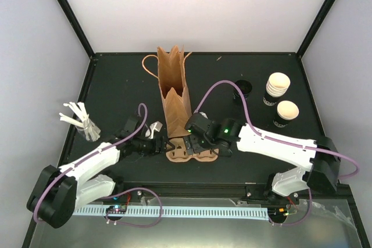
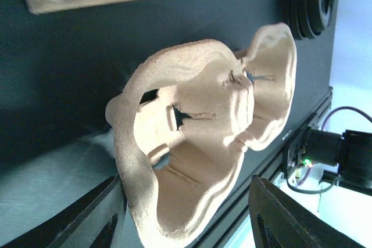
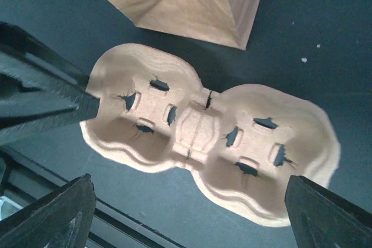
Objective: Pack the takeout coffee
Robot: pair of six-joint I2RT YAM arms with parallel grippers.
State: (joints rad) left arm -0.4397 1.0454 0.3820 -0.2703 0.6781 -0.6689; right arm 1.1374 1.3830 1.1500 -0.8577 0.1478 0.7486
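Table [image 1: 116,85]: dark, seen whole only from above.

Paper bag [image 1: 174,94]: brown, mid-table, just behind the cup carrier [image 3: 203,137]. Both wrist views cut it off, so we see only its near end there.

Cup carrier: a two-well pulp tray. From above, both grippers cover part of it.

Right gripper [image 3: 189,179]: fingers spread wide over the carrier, holding nothing.

Left gripper [image 2: 187,181]: fingers apart around the carrier's left end. One finger meets the rim, but we cannot tell whether it presses.

Takeout coffee [image 1: 286,114]: upright at right, just in front of the nested stack [image 1: 277,89], well apart from both grippers. Its print is too small to read.
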